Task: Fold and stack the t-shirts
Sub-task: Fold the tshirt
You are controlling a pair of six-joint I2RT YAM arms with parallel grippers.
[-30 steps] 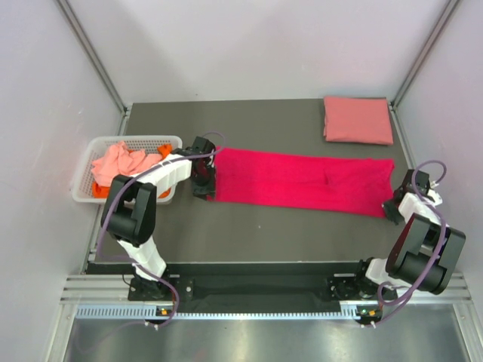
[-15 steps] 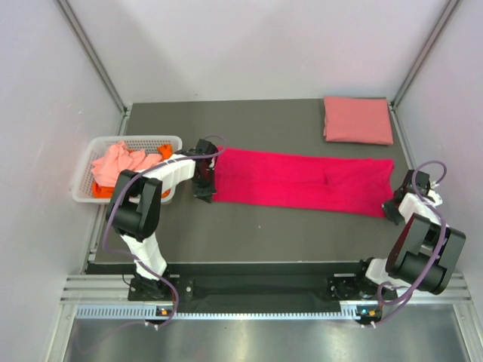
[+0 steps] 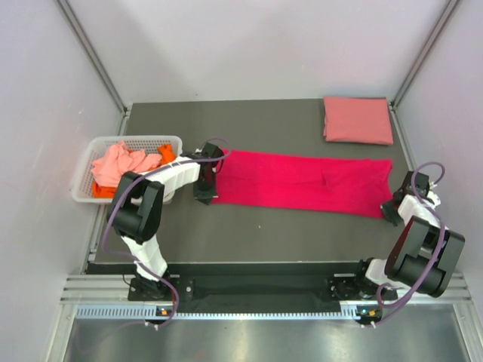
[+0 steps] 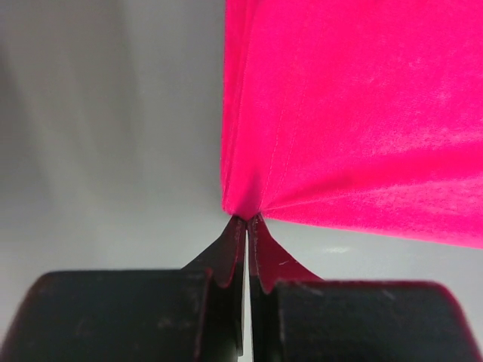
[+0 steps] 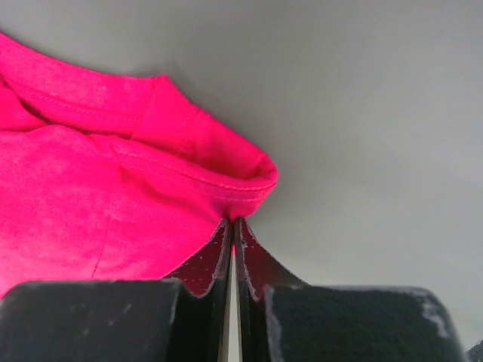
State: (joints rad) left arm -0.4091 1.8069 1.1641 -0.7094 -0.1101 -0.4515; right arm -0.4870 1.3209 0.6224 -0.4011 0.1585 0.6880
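Magenta t-shirt point(image 3: 302, 183): left gripper point(image 4: 246, 226) clamped on left edge, right gripper point(image 5: 232, 225) clamped on right corner.

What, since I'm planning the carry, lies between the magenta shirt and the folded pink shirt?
Only bare dark table lies between the magenta shirt and the folded pink shirt, seen in the top view.

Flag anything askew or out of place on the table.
Nothing damaged or spilled. The magenta shirt, pinched at each end by the left hand and right hand, lies slightly slanted; the white basket seems to overhang the left edge of the table.
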